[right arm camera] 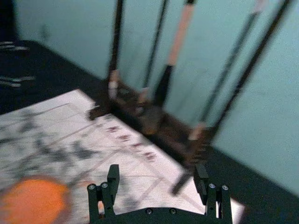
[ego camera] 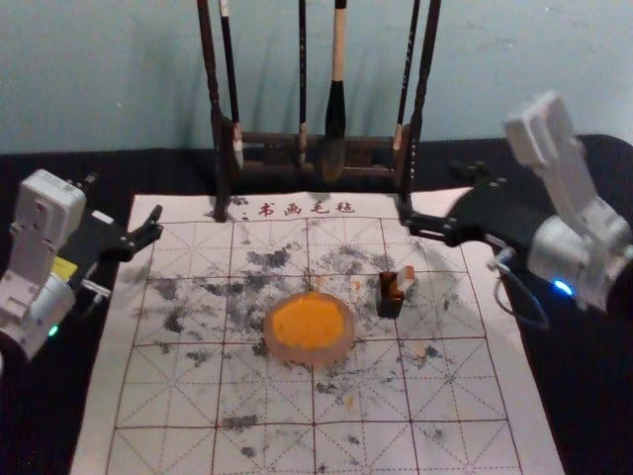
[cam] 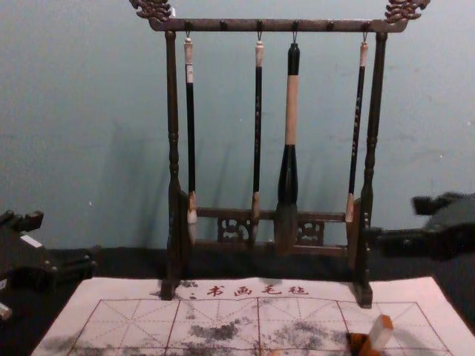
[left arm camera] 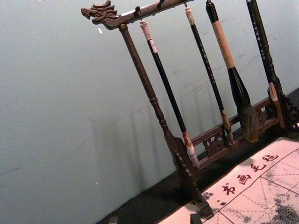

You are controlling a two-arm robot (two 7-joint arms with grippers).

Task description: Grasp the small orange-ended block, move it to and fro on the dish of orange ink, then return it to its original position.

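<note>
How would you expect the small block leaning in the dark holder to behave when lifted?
The block looks straight-edged and solid, so it should be stiff. Being small, it is probably light. It leans in the holder, so it might tip or catch the rim.

The lower end of the block (ego camera: 406,278) is hidden inside the dark holder (ego camera: 389,306), whose base the chest view's bottom edge cuts off. The head view crops the tops of the rack (ego camera: 220,129) and brushes (ego camera: 336,111). In the right wrist view the dish of ink (ego camera: 343,347) is cut off and blurred. The handle lettering is too small to read.
</note>
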